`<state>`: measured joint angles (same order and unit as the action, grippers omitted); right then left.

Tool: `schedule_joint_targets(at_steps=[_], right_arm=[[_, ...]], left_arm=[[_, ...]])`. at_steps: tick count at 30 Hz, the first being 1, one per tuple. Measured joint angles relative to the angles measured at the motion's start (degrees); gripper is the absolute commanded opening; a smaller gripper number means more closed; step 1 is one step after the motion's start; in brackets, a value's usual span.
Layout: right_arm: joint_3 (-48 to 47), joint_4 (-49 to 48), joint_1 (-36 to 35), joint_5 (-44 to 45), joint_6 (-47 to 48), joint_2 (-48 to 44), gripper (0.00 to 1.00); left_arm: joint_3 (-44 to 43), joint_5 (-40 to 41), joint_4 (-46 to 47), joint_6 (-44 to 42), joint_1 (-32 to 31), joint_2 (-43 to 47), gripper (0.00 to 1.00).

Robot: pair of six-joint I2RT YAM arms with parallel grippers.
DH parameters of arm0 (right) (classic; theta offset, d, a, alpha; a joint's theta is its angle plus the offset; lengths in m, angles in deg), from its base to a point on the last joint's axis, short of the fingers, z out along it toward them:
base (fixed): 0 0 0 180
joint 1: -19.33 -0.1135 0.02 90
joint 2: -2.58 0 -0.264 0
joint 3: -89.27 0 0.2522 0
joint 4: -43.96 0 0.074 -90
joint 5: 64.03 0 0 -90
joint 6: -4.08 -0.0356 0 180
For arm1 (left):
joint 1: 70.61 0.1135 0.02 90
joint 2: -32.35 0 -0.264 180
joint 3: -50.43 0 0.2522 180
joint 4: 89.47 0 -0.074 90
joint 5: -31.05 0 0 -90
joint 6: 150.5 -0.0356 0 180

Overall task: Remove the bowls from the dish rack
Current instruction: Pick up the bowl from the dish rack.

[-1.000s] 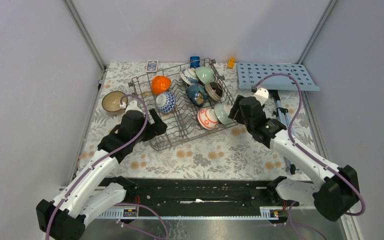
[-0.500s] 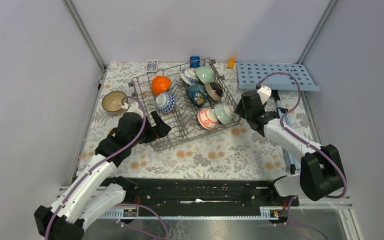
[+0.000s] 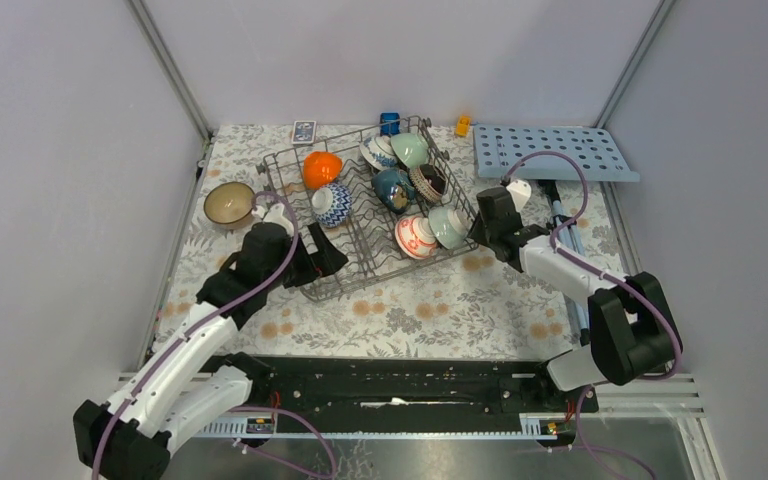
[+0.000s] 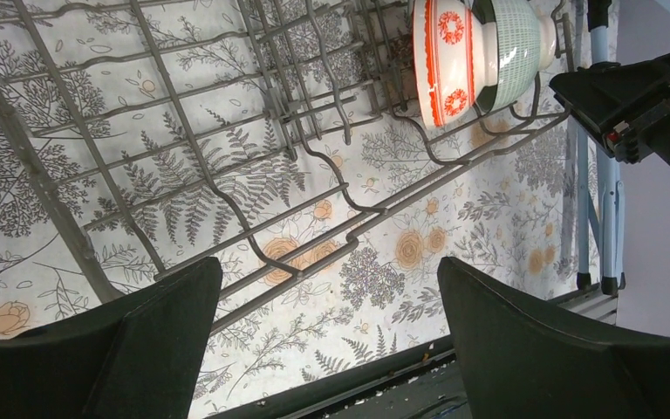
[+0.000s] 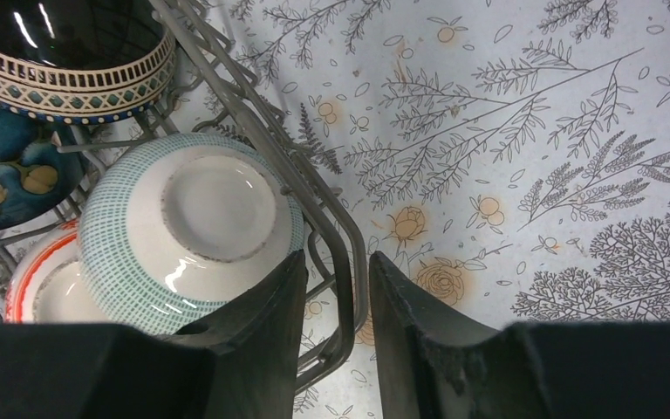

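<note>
1. The overhead view is taking in the whole dish rack [image 3: 365, 228], which is sitting askew on the flowered tablecloth [image 3: 410, 305]. Most of the bowls are standing among its tines, the orange bowl [image 3: 321, 168] at the far left corner among them.
2. Only this view is showing the tan bowl [image 3: 228, 203], which is resting on the cloth outside the rack, to its left.
3. The left wrist camera is showing what the overhead view hides. The left gripper [image 4: 327, 279] is spread as wide as it goes and holding nothing, and it is hanging over the rack's near wires.
4. That same camera is looking across to the red-and-white bowl [image 4: 445, 57], which is leaning against the pale green bowl [image 5: 192, 231] at the rack's right edge.
5. The right wrist camera is giving the close detail. The right gripper [image 5: 338, 262] is straddling the rack's rim wire with a narrow gap, one finger inside beside the pale green bowl and one outside.
6. I cannot tell whether the fingers are pinching the wire. From overhead, the arm is covering this spot.
</note>
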<state>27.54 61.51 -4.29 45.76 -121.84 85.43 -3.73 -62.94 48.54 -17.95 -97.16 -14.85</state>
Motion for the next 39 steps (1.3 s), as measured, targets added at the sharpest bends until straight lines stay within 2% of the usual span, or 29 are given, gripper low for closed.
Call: schedule_joint_targets(at_steps=[10,18,30,33,38,39], right_arm=[[2.34,-1.51,0.0,-2.51,-0.61,-0.31,0.23],[5.68,-2.62,0.04,-5.77,-3.76,-3.67,0.22],[9.75,-2.84,0.04,-10.54,-8.5,-8.48,0.23],[10.8,-2.82,0.04,-11.17,-8.94,-9.79,0.33],[11.15,0.44,0.04,-11.67,-6.73,-12.68,0.7],[11.15,1.68,0.04,-11.54,-6.01,-13.53,0.74]], left_arm=[[0.04,-4.7,4.44,0.2,0.0,-6.36,0.99],[0.04,-8.22,10.14,1.95,0.0,-9.86,0.98],[-0.02,-8.9,16.41,4.28,-0.87,-16.59,0.97],[-0.09,-8.81,19.3,5.14,-2.27,-18.75,0.96],[-0.13,-8.15,24.96,7.37,-4.04,-22.34,0.95],[-0.15,-8.02,26.12,7.87,-4.26,-23.21,0.95]])
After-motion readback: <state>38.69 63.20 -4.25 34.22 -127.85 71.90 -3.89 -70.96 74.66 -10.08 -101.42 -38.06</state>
